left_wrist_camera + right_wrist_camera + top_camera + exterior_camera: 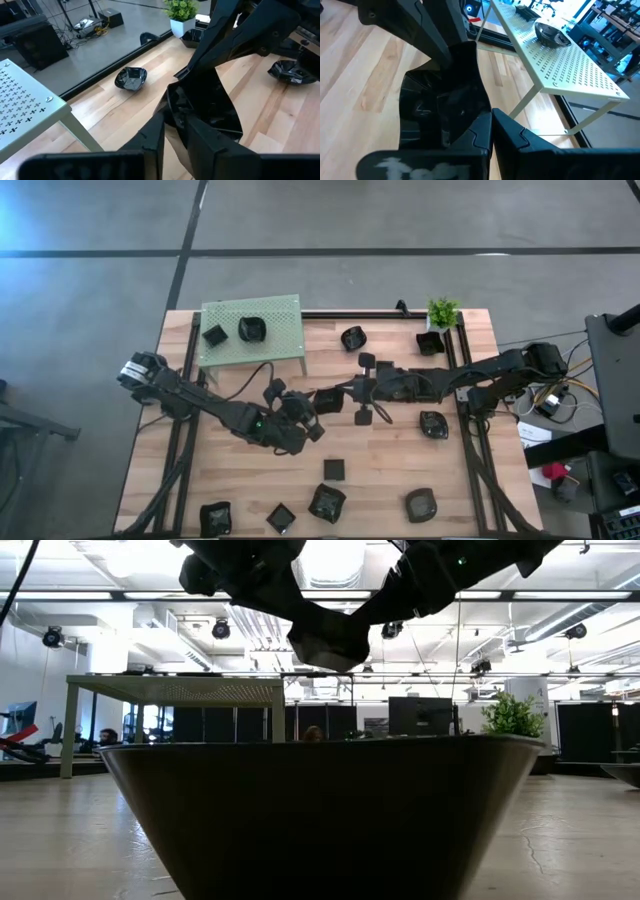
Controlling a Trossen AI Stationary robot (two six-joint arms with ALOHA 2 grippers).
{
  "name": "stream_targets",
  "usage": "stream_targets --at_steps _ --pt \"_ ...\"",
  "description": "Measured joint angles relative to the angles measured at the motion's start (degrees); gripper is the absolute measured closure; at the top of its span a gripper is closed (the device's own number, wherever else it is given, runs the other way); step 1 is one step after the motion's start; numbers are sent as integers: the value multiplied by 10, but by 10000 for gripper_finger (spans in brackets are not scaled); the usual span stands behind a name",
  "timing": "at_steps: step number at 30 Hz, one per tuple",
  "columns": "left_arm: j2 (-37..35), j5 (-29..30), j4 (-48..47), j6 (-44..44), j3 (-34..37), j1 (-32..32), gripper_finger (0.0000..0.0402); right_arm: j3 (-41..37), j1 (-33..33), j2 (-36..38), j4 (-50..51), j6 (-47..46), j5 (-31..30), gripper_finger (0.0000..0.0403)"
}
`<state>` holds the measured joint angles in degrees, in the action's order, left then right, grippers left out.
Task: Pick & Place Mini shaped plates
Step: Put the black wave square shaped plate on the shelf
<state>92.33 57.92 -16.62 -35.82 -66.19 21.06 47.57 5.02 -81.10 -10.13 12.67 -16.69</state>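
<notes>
- Item in hand: 1 mini plate (328,400), black and angular, is held above the middle of the desk (400,480). In both wrist views it sits between 2 sets of dark fingers at once, which reads as a transfer from one arm to the other.
- Left pincer (312,418): closed on one edge of the plate; the left wrist view shows its fingers (200,142) gripping the rim from below.
- Right pincer (338,397): closed on the opposite edge; the right wrist view shows the plate wall pressed against its finger (520,140). Which arm bears the load cannot be told.
- Judgement: the double hold suits a handover toward the arm nearer the platform; releasing too soon would drop the plate.
- Green perforated platform (285,350): at the far left of the desk, carrying 2 plates, a square one (214,335) and a rounder one (251,330). It appears to be the deposit point.
- Remaining plates on the desk: 1 near the far edge (352,338), 1 beside the plant (430,343), 1 to the right (432,424), 1 small square (334,470), and 4 along the near edge (214,516) (281,518) (327,503) (421,504). All await collection.
- Potted plant (442,311): at the far right corner, clear of the work.
- Low view: 1 plate (320,820) stands directly before the camera and blocks most of the desk.
</notes>
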Motion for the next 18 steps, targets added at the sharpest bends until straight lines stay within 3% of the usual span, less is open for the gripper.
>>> stream_targets --at_steps 4,18 --pt "0 6 -4 9 0 0 392 0 0 0 1 -5 0 394" --pt "0 5 -3 -18 0 -7 401 0 1 0 1 -2 0 388"
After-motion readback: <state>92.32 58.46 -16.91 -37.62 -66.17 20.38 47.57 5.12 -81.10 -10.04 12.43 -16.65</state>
